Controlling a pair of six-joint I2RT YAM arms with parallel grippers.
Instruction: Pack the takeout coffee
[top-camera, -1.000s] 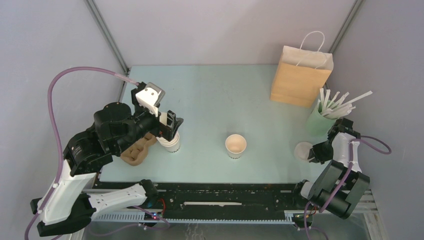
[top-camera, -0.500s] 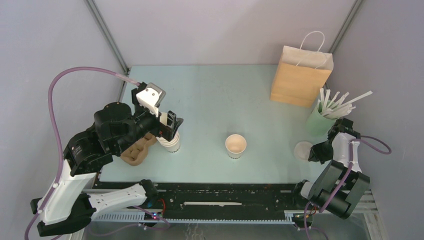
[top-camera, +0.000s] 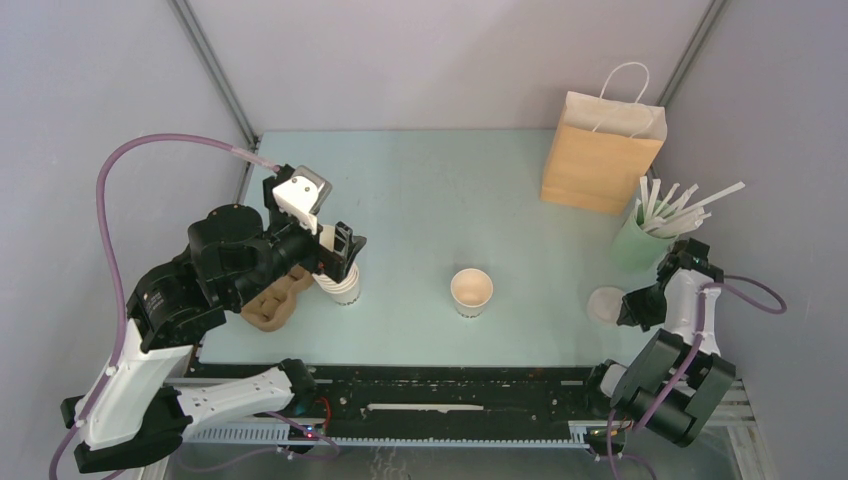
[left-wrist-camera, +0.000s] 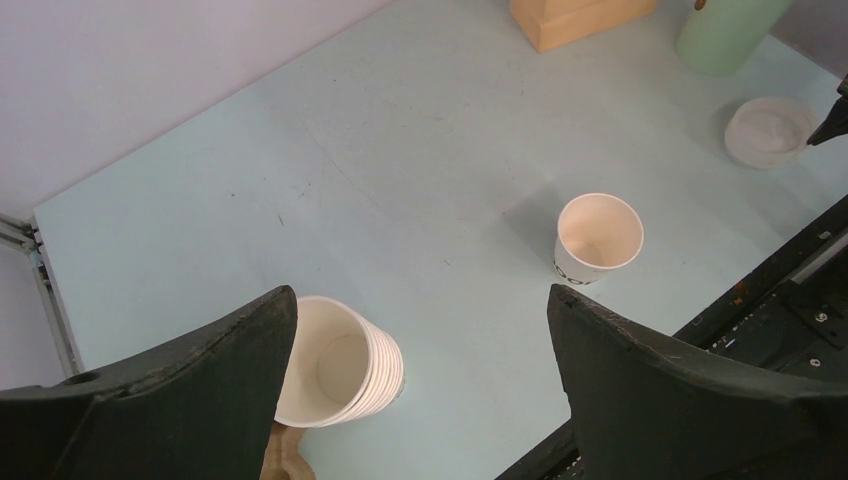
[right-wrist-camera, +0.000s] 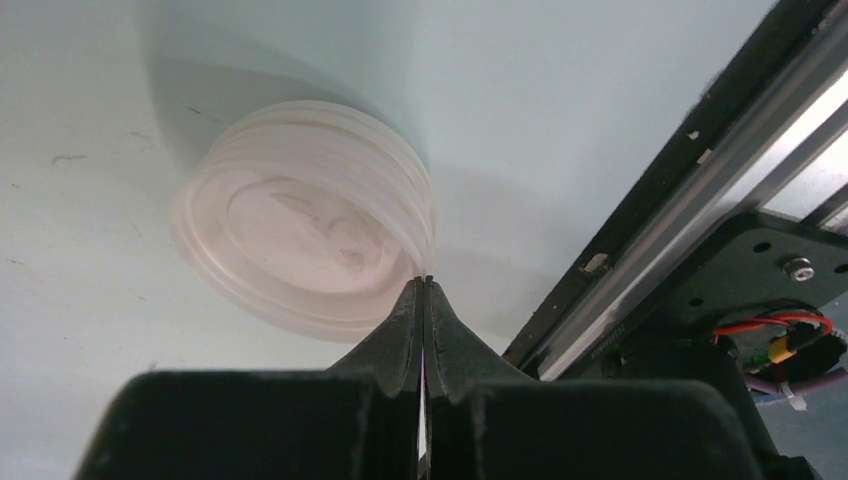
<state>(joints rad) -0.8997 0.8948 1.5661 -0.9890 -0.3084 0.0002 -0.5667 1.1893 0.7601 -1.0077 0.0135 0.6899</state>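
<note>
Down at the lower right of the top view, the right gripper (right-wrist-camera: 425, 288) is pressed fully shut, its tips meeting at the near rim of the white lid (right-wrist-camera: 300, 230). Whether they pinch that rim I cannot tell. Left of it, at centre frame, the paper cup (top-camera: 471, 292) stands upright and uncovered on the table (top-camera: 420, 190). Farther left, the left gripper (left-wrist-camera: 421, 295) is spread wide above the stack of cups (left-wrist-camera: 340, 362).

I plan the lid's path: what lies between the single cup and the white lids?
Nothing: the table between the single cup and the white lids is bare, as the top and left wrist views show.
</note>
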